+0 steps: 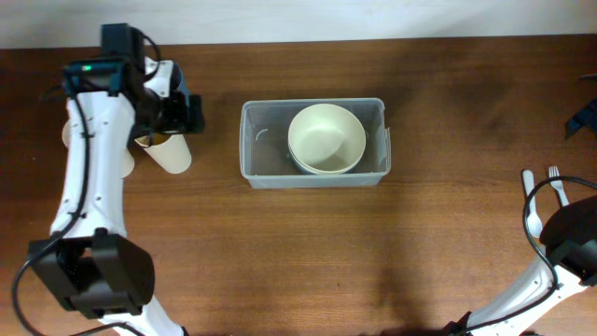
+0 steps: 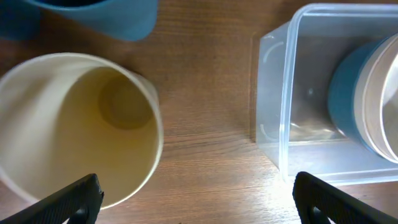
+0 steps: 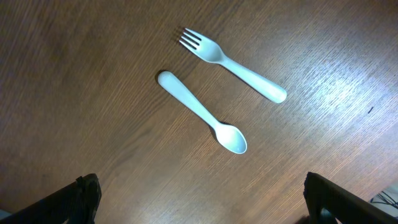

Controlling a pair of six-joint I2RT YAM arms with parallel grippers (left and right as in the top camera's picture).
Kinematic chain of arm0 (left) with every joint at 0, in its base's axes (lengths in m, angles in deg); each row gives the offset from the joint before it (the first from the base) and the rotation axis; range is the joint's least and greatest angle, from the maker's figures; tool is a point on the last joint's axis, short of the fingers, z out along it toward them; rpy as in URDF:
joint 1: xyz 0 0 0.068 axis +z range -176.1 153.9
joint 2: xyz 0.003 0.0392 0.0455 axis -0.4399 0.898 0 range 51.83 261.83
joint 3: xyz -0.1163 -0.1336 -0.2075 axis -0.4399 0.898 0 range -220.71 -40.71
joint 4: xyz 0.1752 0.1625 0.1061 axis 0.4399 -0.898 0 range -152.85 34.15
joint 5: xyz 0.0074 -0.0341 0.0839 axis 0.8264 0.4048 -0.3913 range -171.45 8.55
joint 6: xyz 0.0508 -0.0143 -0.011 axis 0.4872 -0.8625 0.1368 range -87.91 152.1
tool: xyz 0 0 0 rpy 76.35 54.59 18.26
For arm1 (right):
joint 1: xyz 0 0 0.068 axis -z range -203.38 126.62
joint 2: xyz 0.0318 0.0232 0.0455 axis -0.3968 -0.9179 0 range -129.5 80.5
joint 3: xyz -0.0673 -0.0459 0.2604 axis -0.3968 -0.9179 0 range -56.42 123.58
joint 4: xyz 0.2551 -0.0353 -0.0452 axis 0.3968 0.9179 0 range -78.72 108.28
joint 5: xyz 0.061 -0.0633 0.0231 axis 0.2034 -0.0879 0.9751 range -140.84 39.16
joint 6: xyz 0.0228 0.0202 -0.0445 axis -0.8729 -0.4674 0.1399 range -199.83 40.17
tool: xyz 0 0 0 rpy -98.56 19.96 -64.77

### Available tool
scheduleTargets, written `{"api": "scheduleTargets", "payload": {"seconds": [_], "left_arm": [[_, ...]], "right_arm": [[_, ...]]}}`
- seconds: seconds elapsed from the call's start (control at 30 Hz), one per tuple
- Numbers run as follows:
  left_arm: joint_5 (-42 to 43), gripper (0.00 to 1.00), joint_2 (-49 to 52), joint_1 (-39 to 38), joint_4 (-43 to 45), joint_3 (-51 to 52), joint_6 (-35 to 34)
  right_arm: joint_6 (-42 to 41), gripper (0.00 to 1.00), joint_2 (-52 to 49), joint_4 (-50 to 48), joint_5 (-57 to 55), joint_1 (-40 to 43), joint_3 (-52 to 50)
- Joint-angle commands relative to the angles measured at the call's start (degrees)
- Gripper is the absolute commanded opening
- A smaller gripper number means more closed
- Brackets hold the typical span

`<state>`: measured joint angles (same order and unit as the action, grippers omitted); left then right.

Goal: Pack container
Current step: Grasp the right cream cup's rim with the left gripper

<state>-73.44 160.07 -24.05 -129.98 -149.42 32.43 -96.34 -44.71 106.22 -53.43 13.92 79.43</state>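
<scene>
The container (image 1: 264, 159), a clear plastic bin, sits mid-table with stacked cream bowls (image 1: 326, 138) in its right part. In the left wrist view its wall (image 2: 273, 93) is at the right, and the bowls (image 2: 367, 93) show blue outsides. My left gripper (image 2: 199, 208) is open over bare wood, between a cream cup (image 2: 74, 124) and the container. From overhead the left gripper (image 1: 187, 114) is left of the bin, by the cups (image 1: 171, 154). My right gripper (image 3: 202, 202) is open above the table, just short of a pale spoon (image 3: 202, 112) and fork (image 3: 233, 65).
A blue cup (image 2: 106, 15) stands behind the cream one. The spoon (image 1: 530, 210) and fork (image 1: 557, 182) lie near the right edge beside my right arm (image 1: 571, 235). A dark object (image 1: 583, 117) sits at the far right edge.
</scene>
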Motion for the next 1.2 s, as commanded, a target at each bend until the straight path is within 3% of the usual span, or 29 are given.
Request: {"api": "scheduleTargets", "payload": {"seconds": [0.0, 1.0, 1.03, 1.1, 1.17], "left_arm": [[-4.3, 1.00, 1.5, -0.5, 0.1, -0.9, -0.6], [-4.8, 1.00, 9.1, 0.2, 0.2, -0.9, -0.8], [-4.8, 0.92, 9.1, 0.2, 0.2, -0.9, -0.8], [-4.9, 0.60, 9.1, 0.2, 0.1, -0.9, -0.8], [-4.8, 0.47, 9.1, 0.2, 0.0, -0.9, -0.8]], "right_arm": [[-0.4, 0.99, 0.8, 0.0, -0.7, -0.3, -0.3], [-0.4, 0.99, 0.8, 0.0, -0.7, -0.3, -0.3], [-0.4, 0.99, 0.8, 0.0, -0.7, -0.3, -0.3], [-0.4, 0.99, 0.8, 0.0, -0.7, -0.3, -0.3], [-0.4, 0.99, 0.8, 0.0, -0.7, -0.3, -0.3]]}}
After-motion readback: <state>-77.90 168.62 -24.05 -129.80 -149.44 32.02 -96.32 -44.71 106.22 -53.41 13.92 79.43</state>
